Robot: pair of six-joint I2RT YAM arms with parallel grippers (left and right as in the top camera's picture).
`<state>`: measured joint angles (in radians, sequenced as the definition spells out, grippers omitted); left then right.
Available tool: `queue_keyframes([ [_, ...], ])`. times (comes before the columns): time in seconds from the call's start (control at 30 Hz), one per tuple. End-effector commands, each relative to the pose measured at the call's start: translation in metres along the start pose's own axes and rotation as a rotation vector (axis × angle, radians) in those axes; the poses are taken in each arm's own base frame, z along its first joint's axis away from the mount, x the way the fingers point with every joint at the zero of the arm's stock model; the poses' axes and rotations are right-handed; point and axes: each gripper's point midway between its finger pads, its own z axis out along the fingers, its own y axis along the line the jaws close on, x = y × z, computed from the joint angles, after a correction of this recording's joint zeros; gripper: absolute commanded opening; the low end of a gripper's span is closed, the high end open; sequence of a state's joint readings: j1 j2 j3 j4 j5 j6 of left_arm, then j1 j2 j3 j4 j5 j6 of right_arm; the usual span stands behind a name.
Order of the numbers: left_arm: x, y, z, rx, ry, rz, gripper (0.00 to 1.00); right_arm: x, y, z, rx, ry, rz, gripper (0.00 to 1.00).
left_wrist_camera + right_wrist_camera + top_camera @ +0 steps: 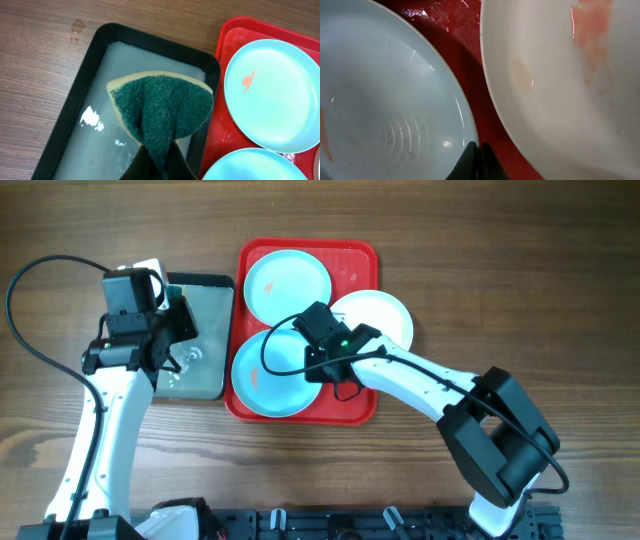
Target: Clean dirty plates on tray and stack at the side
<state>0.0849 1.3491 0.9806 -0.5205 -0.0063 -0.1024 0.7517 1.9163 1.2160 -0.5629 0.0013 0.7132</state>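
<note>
Left gripper (156,159) clamped on sponge (162,102), over grey tray (72,100) of cloudy water, likely wetting it for scrubbing. Right gripper (479,161) fingers together, empty, low between blue plate (385,100) and white plate (560,75). All three plates on red tray (355,255), smudged, none stacked.

Brown wood-grain table (500,280) fills view; small wet spot (77,25) on surface; soft even light.
</note>
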Motion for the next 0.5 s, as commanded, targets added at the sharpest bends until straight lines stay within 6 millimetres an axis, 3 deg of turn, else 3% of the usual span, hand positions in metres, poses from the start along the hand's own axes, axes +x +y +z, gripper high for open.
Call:
queue_keyframes([
  [0.0,-0.002,0.001,-0.003,-0.011,-0.01,-0.002,0.04,-0.01,0.003,-0.013,-0.01,-0.044,-0.003,0.04],
  [0.33,0.004,0.005,0.003,-0.038,0.015,0.058,0.04,-0.01,0.004,-0.013,-0.012,-0.046,-0.003,0.04],
  [0.47,0.011,-0.01,0.005,0.046,0.045,0.14,0.04,-0.011,0.004,-0.013,-0.014,-0.049,-0.004,0.04],
])
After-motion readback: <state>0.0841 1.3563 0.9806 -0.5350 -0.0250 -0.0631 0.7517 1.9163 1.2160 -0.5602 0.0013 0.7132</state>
